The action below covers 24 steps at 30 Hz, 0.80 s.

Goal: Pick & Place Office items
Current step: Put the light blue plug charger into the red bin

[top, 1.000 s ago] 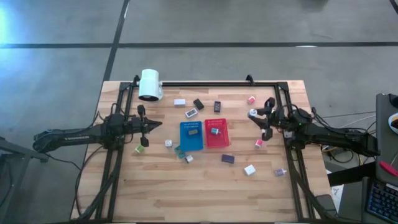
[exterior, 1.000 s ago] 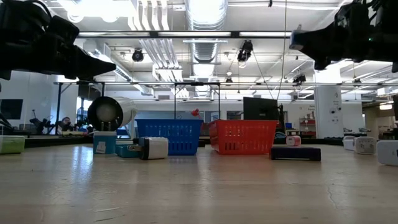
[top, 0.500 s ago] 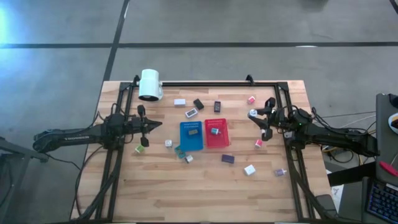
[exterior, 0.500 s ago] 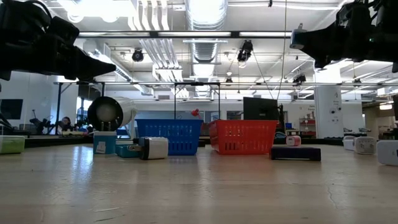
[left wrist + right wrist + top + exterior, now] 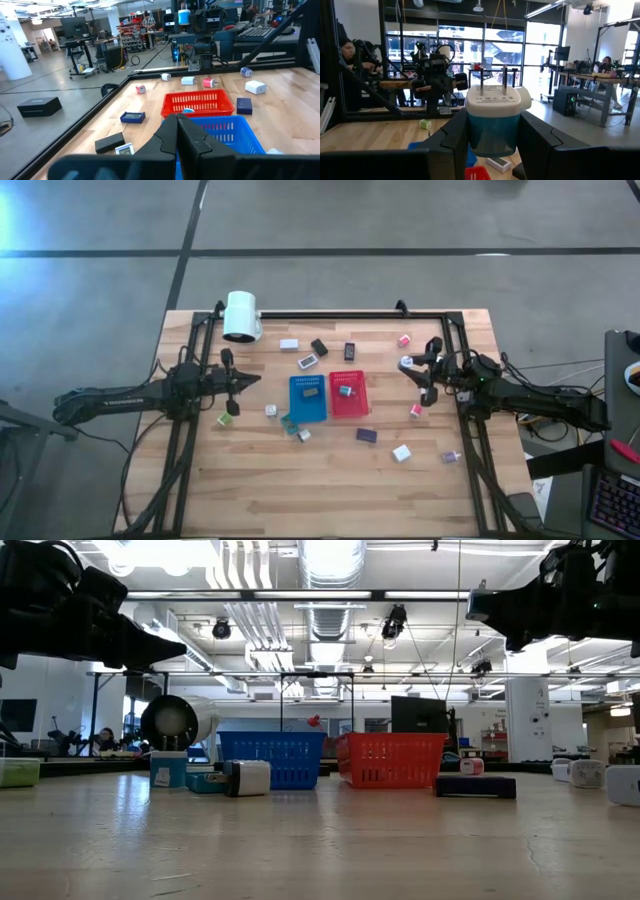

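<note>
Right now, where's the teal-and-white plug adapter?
Held in the right gripper, the plug adapter is raised over the table's right side, right of the red tray.

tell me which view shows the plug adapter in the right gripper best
The right wrist view: the white and teal plug adapter fills the frame, prongs up, clamped in the right gripper. The high view shows only a white speck. The low and left wrist views don't show it clearly.

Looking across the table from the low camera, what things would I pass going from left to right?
Pale green box → white mug on its side → blue mesh basket → red mesh basket → flat dark blue block → white cube at the edge.
</note>
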{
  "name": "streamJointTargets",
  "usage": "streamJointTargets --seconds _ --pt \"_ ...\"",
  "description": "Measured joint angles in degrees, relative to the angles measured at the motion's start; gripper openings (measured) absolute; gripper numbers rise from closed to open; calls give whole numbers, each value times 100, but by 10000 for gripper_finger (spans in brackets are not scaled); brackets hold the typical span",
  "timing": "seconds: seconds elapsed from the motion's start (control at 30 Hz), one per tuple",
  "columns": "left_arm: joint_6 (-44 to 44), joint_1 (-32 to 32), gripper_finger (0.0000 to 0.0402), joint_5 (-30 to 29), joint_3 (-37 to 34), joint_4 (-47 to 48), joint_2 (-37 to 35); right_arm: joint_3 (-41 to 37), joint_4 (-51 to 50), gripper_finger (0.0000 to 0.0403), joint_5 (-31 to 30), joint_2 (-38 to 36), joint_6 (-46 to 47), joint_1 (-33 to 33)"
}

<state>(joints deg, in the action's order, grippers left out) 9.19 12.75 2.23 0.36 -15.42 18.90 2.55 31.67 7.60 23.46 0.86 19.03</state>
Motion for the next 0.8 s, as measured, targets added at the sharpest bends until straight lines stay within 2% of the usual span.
streamJointTargets --seconds 0.27,0.53,0.67,0.8 --pt "-68 -2 5 -208 -2 0 -2 29 -18 121 -27 453 -105 0" --pt "-68 -2 5 -209 -2 0 -2 497 -258 121 19 1349 113 -3" --pt "-81 -2 5 -211 -2 0 -2 1062 -846 122 111 1999 190 -189" --pt "-157 -1 5 -216 -2 0 -2 1787 -1759 122 -322 2835 67 -575"
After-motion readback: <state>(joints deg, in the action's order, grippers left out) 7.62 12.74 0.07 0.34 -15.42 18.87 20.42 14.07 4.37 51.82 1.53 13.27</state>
